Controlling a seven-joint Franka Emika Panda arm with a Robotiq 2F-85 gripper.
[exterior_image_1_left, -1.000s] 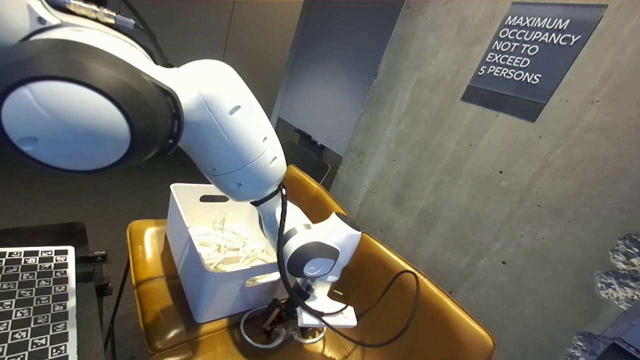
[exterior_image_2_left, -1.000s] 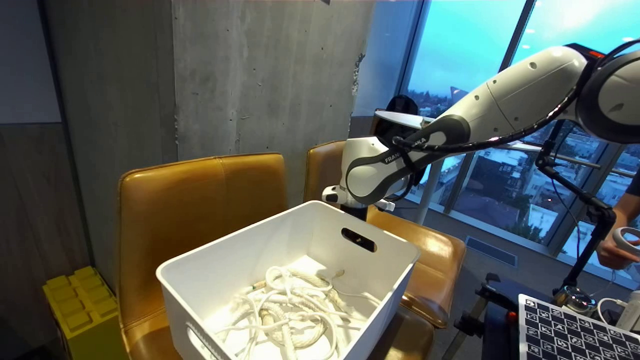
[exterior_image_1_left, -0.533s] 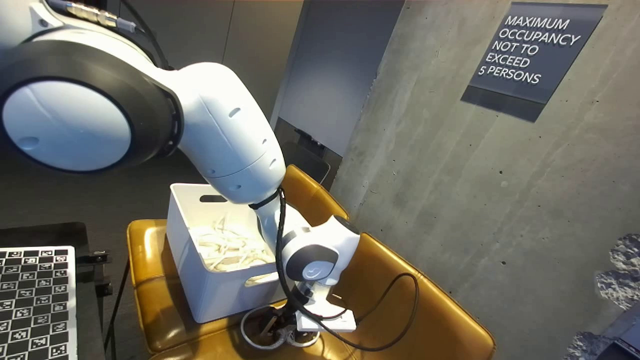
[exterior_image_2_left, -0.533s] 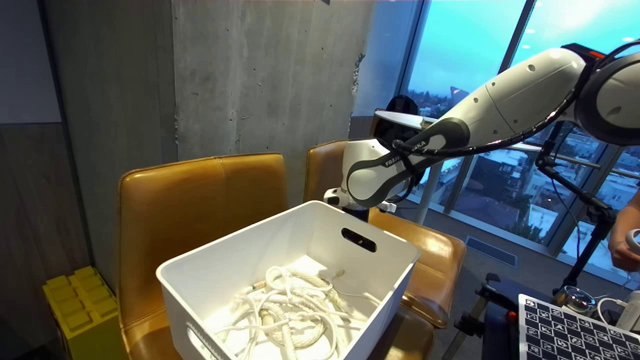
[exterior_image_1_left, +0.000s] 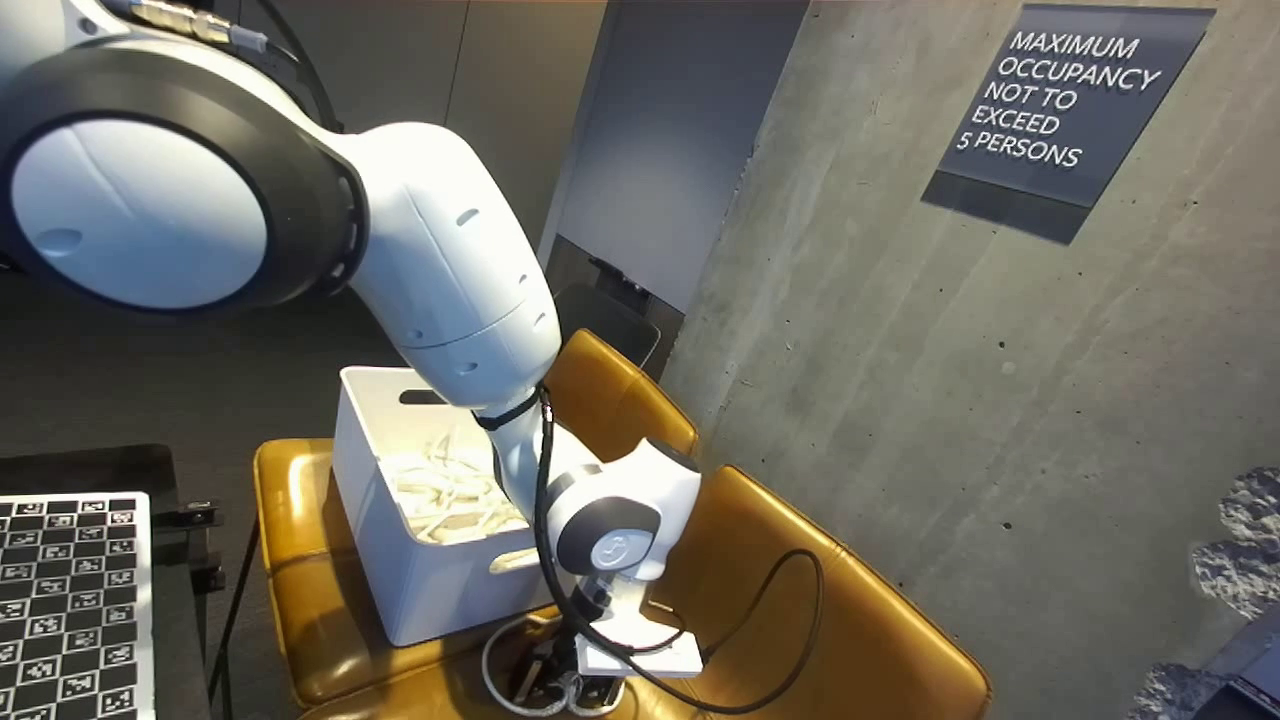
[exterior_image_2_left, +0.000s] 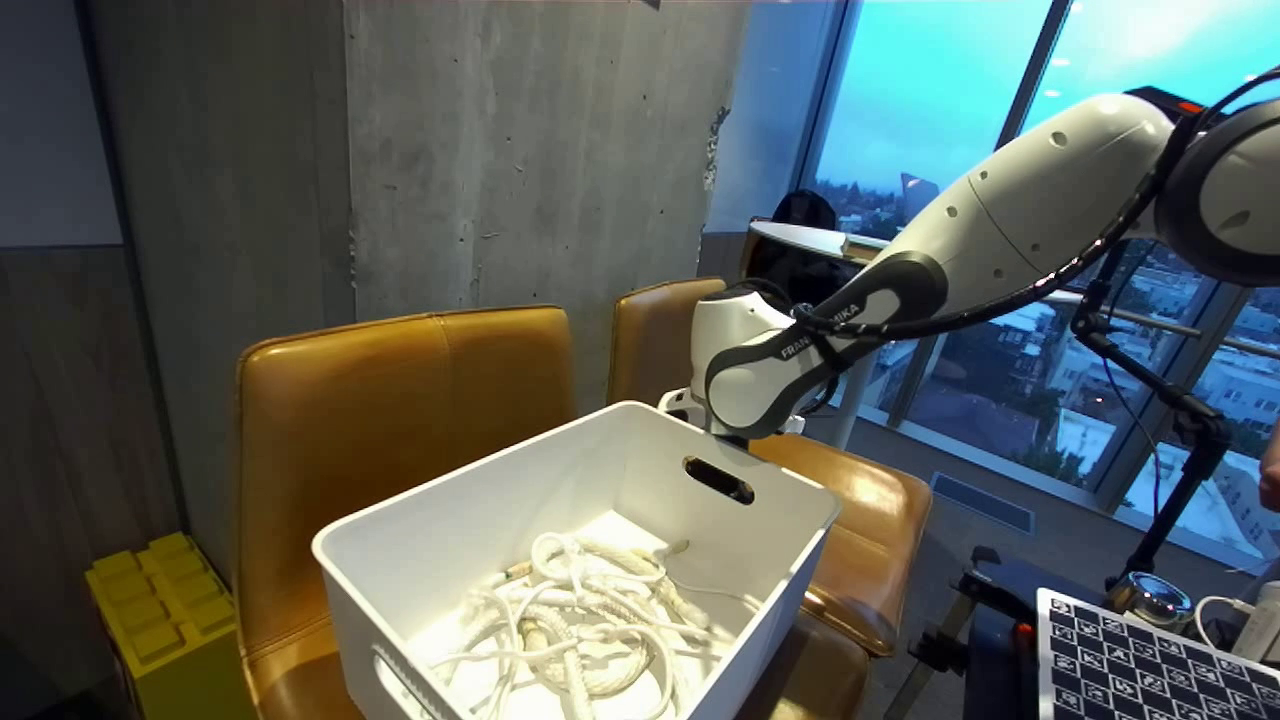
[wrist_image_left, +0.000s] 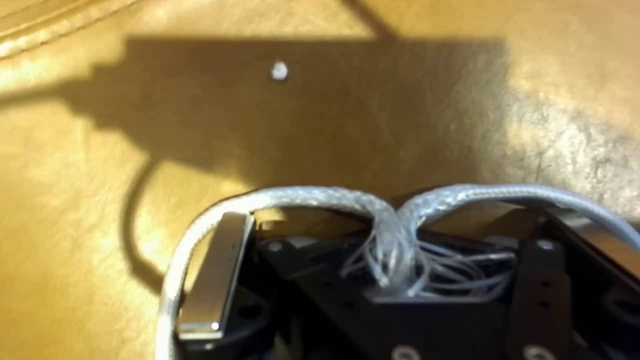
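Rope (wrist_image_left: 390, 240) — pale grey, thin and woven, bent into two round loops — lies on a tan leather chair (wrist_image_left: 75, 225). Its long way runs from side to side in the wrist view, with one loop going out to each side. The loops meet in a tight pinch in the middle, and this pinch points down the view, back toward the body of the black two-finger gripper (wrist_image_left: 395, 220). Thin, see-through threads (wrist_image_left: 465, 265) spread from the pinch, most of them to the right. The gripper's fingers are spread wide apart, and in that view the pinch sits in the gap between them. Each finger shows inside one loop; whether the rope touches them, I cannot tell. In an exterior view the bigger loop goes out toward a tall white plastic box (exterior_image_1_left: 450, 590), just beside it. The box stands on a second tan leather chair (exterior_image_1_left: 290, 480) and holds a messy heap of white ropes (exterior_image_2_left: 575, 665). The white robot arm (exterior_image_1_left: 460, 270) bends down over the rope — a thin black cable (exterior_image_1_left: 543, 520) runs along it.
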